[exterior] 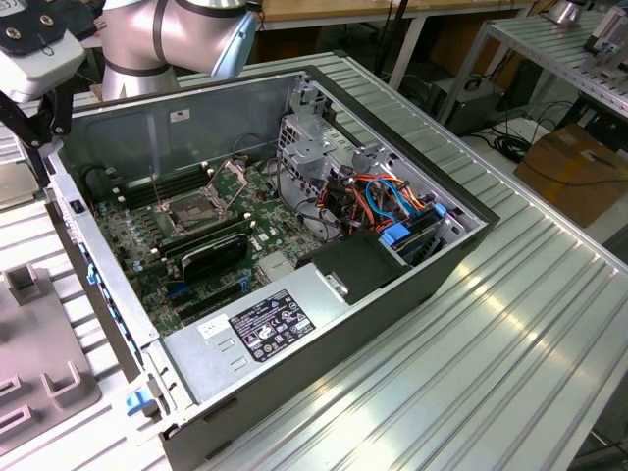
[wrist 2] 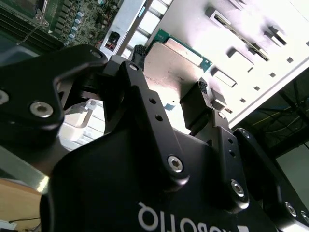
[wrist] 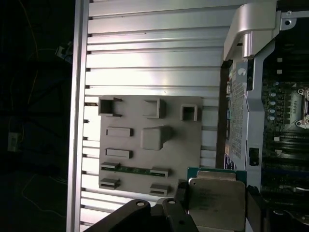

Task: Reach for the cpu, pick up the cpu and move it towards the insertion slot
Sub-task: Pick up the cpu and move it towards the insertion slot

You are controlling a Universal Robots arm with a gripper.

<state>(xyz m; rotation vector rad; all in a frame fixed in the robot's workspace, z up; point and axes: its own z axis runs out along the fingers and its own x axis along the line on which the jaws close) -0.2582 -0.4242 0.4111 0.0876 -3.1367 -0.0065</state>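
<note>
My gripper [wrist 2: 170, 72] is clamped on the cpu [wrist: 216, 203]; one finger [wrist 2: 199, 104] presses each side of its pale face. I hold it above the ribbed table, just beside the open computer case [exterior: 432, 265], outside its wall. The grey fixture plate [wrist: 149, 145] lies on the table near the case. The insertion slot [exterior: 196, 210] is inside the case, on the green board.

Open computer case [exterior: 392, 285] on ribbed metal table [exterior: 510, 343]; grey fixture plate [wrist: 149, 145] beside it.
</note>
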